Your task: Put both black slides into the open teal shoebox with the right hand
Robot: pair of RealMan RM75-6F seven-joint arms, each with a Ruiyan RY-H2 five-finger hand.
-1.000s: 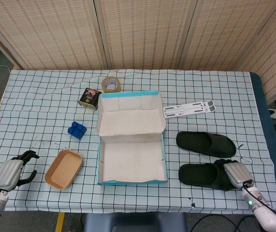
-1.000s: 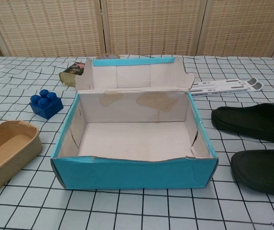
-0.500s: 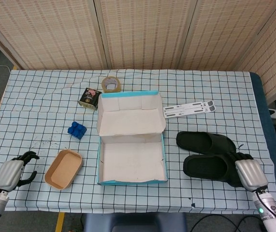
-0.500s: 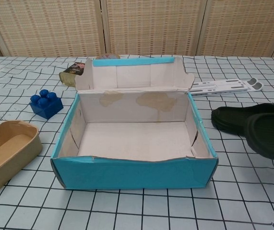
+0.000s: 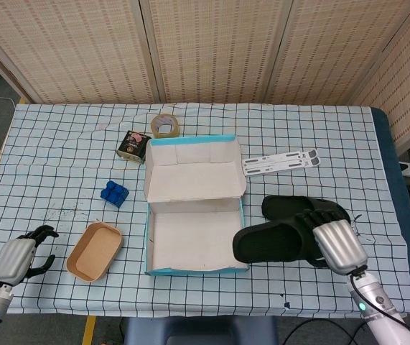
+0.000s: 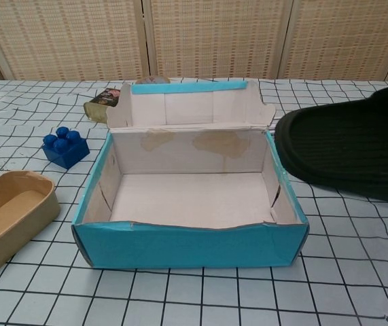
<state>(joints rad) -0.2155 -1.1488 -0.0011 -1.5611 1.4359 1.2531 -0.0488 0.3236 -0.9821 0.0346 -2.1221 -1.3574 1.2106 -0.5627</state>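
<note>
My right hand (image 5: 337, 246) grips a black slide (image 5: 273, 241) by its toe end and holds it in the air, its heel over the right wall of the open teal shoebox (image 5: 194, 269). In the chest view this slide (image 6: 346, 146) looms large at the right, above the shoebox (image 6: 187, 246) rim. The second black slide (image 5: 301, 208) lies on the table behind the held one, partly hidden by it. The box is empty inside. My left hand (image 5: 19, 256) hovers at the near left table edge, fingers curled, holding nothing.
A tan oval tray (image 5: 94, 251) sits left of the box, with a blue toy brick (image 5: 114, 194) behind it. A dark tin (image 5: 133, 144), a tape roll (image 5: 164, 126) and white strips (image 5: 280, 160) lie near the box's raised lid (image 5: 194, 172).
My right hand has lifted the near slide off the table and carried it left, from beside the other slide to over the box's right wall. The left hand has not moved.
</note>
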